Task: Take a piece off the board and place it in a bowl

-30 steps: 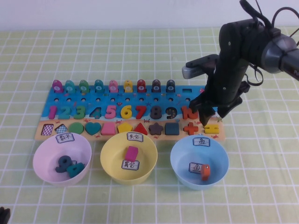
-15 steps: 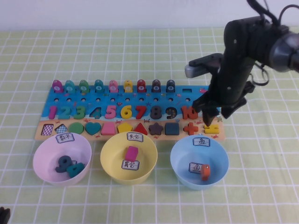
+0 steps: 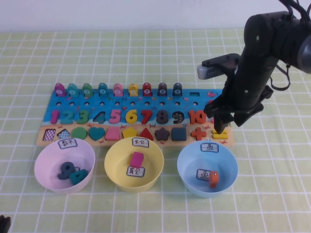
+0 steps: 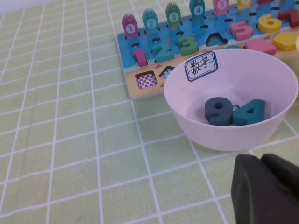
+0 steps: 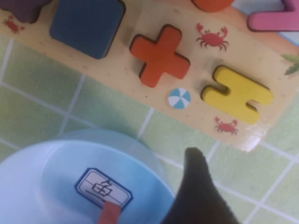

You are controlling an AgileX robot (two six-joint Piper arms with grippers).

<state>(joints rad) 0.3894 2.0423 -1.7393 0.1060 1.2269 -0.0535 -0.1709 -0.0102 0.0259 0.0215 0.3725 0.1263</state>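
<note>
The yellow equals sign [image 3: 220, 134] sits in its slot at the right end of the board's tan strip; it also shows in the right wrist view [image 5: 236, 93]. The blue and tan board [image 3: 126, 104] lies across the table. My right gripper [image 3: 226, 121] hovers just above the equals sign, open and empty; one dark finger [image 5: 196, 182] shows in its wrist view. The yellow bowl [image 3: 112, 156] stands in front of the board's middle and holds a pink block [image 3: 137, 159]. My left gripper [image 4: 261, 161] is shut and empty, parked near the pink bowl [image 4: 280, 126].
A pale pink bowl [image 3: 43, 158] with two dark number pieces stands at the front left. A light blue bowl [image 3: 187, 162] with an orange piece stands at the front right, just below the equals sign. An orange plus [image 5: 160, 55] lies beside the equals sign.
My right gripper has moved slightly up and to the right, staying near the equals sign. The left arm has not moved.
</note>
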